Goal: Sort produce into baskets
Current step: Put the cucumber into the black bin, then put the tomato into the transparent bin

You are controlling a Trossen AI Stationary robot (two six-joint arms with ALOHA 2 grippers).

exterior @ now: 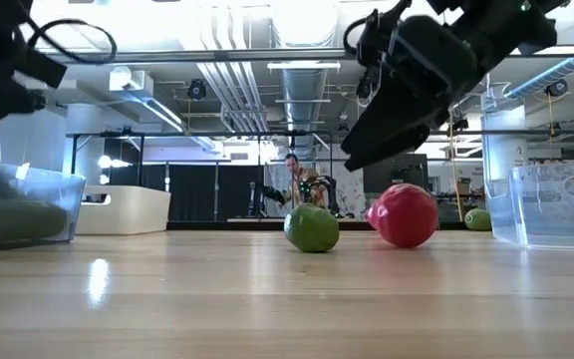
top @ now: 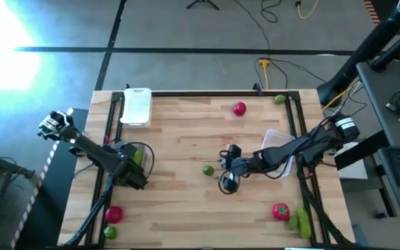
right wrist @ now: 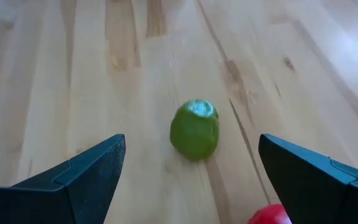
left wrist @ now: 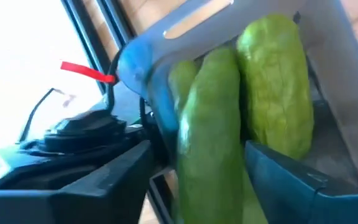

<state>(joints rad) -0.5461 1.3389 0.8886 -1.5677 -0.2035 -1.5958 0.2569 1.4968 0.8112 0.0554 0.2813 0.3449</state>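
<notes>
My left gripper (top: 136,169) reaches down into a clear tub (top: 143,149) at the table's left edge. The tub holds at least three green cucumbers. One cucumber (left wrist: 210,124) lies between the open fingers; another lies beside it. My right gripper (top: 224,169) hangs open over mid-table. A lime (right wrist: 194,129) rests on the wood just ahead of it, between the lines of its fingers (right wrist: 79,177). A red tomato (exterior: 403,214) sits beneath that gripper (exterior: 407,90). The white tray (top: 136,106) stands at the far left. My left gripper has the cucumber's near end (left wrist: 207,174) between its fingers, which come from above, slanting down into the tub, along the cucumber. A gap shows beside one finger (left wrist: 104,174). Whether the other finger (left wrist: 291,180) touches the cucumber, I cannot tell.
A second clear tub (top: 278,142) lies under my right arm. Tomatoes sit at the far middle (top: 239,108), near right (top: 280,210) and near left (top: 114,214). Limes lie at the far right (top: 279,99) and near left (top: 110,232). A cucumber (top: 301,221) lies near right.
</notes>
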